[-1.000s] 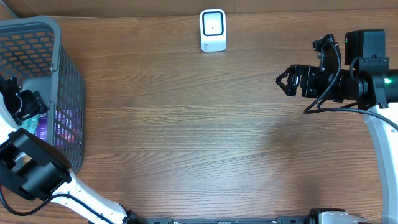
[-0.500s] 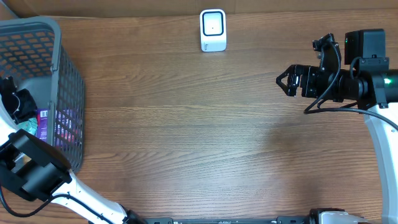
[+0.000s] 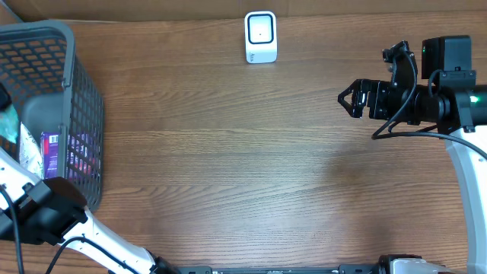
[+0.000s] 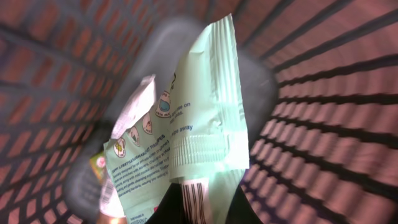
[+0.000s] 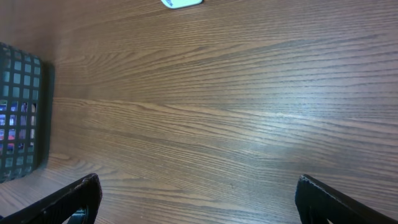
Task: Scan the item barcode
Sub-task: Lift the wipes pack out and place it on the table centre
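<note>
left hand [image 4: 200, 210] pinches a crinkly mint-green pouch [image 4: 199, 106] above the grey mesh basket [image 3: 87, 106]; right hand [image 3: 347, 98] spread wide.

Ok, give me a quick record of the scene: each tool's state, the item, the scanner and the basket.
left tool: shut on the mint-green packet, above the basket
right tool: open, empty, above the table on the right
barcode: visible at the packet's lower end
scanner: white, at the table's far edge, nothing near it
basket contents: a purple package inside
</note>
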Available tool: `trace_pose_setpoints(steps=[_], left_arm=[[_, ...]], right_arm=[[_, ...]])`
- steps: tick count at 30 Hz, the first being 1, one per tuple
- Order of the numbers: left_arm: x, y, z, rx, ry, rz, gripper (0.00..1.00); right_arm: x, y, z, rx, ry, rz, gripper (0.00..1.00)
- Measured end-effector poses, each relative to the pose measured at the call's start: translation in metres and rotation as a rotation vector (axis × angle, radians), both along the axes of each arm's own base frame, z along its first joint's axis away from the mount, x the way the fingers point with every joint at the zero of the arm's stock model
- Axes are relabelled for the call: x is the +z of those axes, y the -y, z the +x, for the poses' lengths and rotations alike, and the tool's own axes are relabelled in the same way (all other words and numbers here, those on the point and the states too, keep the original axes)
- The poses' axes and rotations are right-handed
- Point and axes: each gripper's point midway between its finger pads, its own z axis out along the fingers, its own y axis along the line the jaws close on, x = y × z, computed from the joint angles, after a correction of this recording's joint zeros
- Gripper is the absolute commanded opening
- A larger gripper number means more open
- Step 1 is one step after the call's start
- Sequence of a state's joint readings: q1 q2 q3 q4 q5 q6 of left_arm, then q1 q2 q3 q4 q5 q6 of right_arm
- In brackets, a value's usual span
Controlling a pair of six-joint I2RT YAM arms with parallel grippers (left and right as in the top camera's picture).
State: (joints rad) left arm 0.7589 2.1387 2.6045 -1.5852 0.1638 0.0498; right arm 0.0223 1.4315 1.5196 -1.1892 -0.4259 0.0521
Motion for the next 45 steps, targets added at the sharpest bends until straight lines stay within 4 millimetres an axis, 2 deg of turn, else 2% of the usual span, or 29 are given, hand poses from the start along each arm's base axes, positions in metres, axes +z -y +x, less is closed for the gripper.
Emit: trace_pose_setpoints(steps=[4, 8, 12, 15, 18, 20, 23, 27, 28, 32, 37, 40, 42, 45], left_arm=[[0.043, 0.021, 0.008, -0.053, 0.144, -0.003, 0.04], [0.088, 0.057, 0.009, -0.132, 0.262, 0.015, 0.04], [0.134, 0.121, 0.005, -0.260, 0.357, 0.050, 0.04], [0.166, 0.185, 0.001, -0.407, 0.433, 0.077, 0.04], [0.182, 0.245, 0.000, -0.558, 0.479, 0.073, 0.04], [0.180, 0.284, 0.002, -0.651, 0.472, 0.045, 0.04], [0.153, 0.327, 0.007, -0.733, 0.374, -0.008, 0.04], [0.083, 0.374, 0.016, -0.787, 0.128, -0.061, 0.04], [0.060, 0.386, 0.019, -0.799, 0.057, -0.062, 0.04], [-0.014, 0.418, 0.031, -0.831, -0.105, -0.058, 0.04], [-0.105, 0.443, 0.037, -0.823, -0.219, -0.075, 0.04], [-0.151, 0.450, 0.039, -0.774, -0.235, -0.112, 0.04], [-0.176, 0.453, 0.038, -0.731, -0.231, -0.148, 0.04], [-0.203, 0.457, 0.031, -0.667, -0.243, -0.212, 0.04]], right_arm=[[0.000, 0.000, 0.000, 0.000, 0.000, 0.000, 1.00], [0.000, 0.000, 0.000, 0.000, 0.000, 0.000, 1.00], [0.000, 0.000, 0.000, 0.000, 0.000, 0.000, 1.00], [0.000, 0.000, 0.000, 0.000, 0.000, 0.000, 1.00], [0.000, 0.000, 0.000, 0.000, 0.001, 0.000, 1.00], [0.000, 0.000, 0.000, 0.000, 0.000, 0.000, 1.00], [0.000, 0.000, 0.000, 0.000, 0.000, 0.000, 1.00], [0.000, 0.000, 0.000, 0.000, 0.000, 0.000, 1.00], [0.000, 0.000, 0.000, 0.000, 0.000, 0.000, 1.00], [0.000, 0.000, 0.000, 0.000, 0.001, 0.000, 1.00], [0.000, 0.000, 0.000, 0.000, 0.000, 0.000, 1.00], [0.000, 0.000, 0.000, 0.000, 0.000, 0.000, 1.00], [0.000, 0.000, 0.000, 0.000, 0.000, 0.000, 1.00], [0.000, 0.000, 0.000, -0.001, -0.001, 0.000, 1.00]])
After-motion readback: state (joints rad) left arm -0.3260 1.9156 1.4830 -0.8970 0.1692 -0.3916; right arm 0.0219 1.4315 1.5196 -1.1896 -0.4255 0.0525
